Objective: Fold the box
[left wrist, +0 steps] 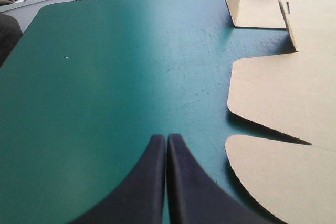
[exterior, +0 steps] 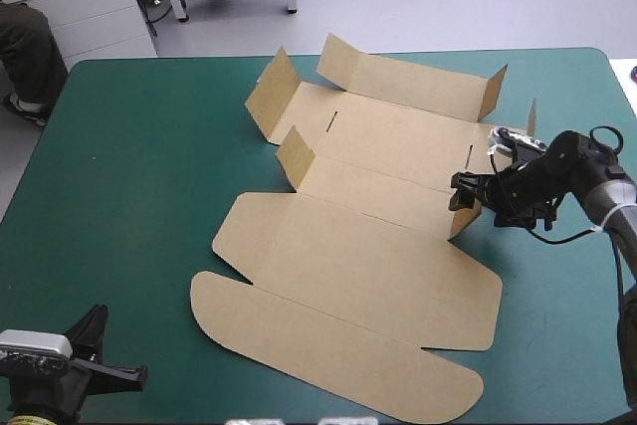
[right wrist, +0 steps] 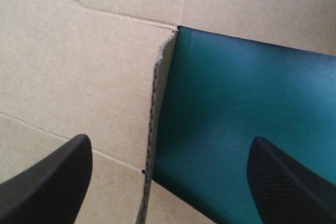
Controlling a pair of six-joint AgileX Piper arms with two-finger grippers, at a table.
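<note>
Across the middle of the teal-green cover [exterior: 129, 166] lies the brown box [exterior: 348, 256], a cut sheet mostly flat, its rounded lid flap [exterior: 328, 355] toward the near edge. Along its far side a long wall [exterior: 408, 77] and a left-hand flap [exterior: 269, 92] stand raised. At the sheet's right edge the right gripper [exterior: 460, 191] sits low, black fingers wide apart, the cut edge of a small upright flap [right wrist: 152, 103] between them, gripped by neither. By the near-left corner the left gripper [left wrist: 166, 140] hovers over bare cover, fingers pressed together and empty, the lid flap near on its right.
</note>
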